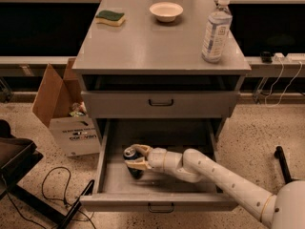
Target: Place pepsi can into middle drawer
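Observation:
The middle drawer (pixel 110 184) is pulled open below the cabinet top, its grey tray showing. The pepsi can (pixel 132 162), dark blue with a silver top, stands upright on the drawer floor at the left side. My gripper (pixel 135 157) reaches in from the right on a white arm, and its tan fingers (pixel 138 164) are opening around the can's upper part. The can's lower half shows below the fingers.
On the cabinet top stand a clear water bottle (pixel 215 30), a white bowl (pixel 166 11) and a green-yellow sponge (pixel 110 17). The upper drawer front (pixel 160 103) is shut. A cardboard box (pixel 62 113) sits left of the cabinet, with black cables and a stand on the floor.

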### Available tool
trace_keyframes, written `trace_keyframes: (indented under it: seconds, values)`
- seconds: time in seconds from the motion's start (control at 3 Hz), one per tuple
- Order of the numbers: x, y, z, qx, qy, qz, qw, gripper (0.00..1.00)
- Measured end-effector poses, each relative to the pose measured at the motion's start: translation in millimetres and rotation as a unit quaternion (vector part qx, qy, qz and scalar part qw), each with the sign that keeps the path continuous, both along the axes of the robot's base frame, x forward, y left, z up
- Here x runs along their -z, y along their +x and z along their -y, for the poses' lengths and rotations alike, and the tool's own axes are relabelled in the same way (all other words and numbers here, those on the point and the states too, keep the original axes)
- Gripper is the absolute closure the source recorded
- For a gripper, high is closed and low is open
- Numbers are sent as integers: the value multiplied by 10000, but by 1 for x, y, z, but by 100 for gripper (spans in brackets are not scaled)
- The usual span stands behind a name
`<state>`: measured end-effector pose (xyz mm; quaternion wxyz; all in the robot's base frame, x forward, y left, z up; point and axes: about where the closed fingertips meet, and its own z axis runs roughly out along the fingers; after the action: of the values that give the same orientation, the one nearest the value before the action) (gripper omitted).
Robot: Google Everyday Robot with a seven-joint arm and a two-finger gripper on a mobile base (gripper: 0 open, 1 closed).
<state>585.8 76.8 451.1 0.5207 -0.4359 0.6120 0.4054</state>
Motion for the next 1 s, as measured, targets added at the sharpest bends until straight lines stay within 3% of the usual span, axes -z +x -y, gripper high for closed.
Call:
trace_keyframes:
  seconds: [0.33, 0.67, 1.0]
  values:
    - [0, 0, 0, 0, 0, 0, 10000, 6]
    - [0, 0, 0, -1, 0, 0, 10000, 0]
    - [0, 0, 0, -2, -1, 1, 10000, 0]
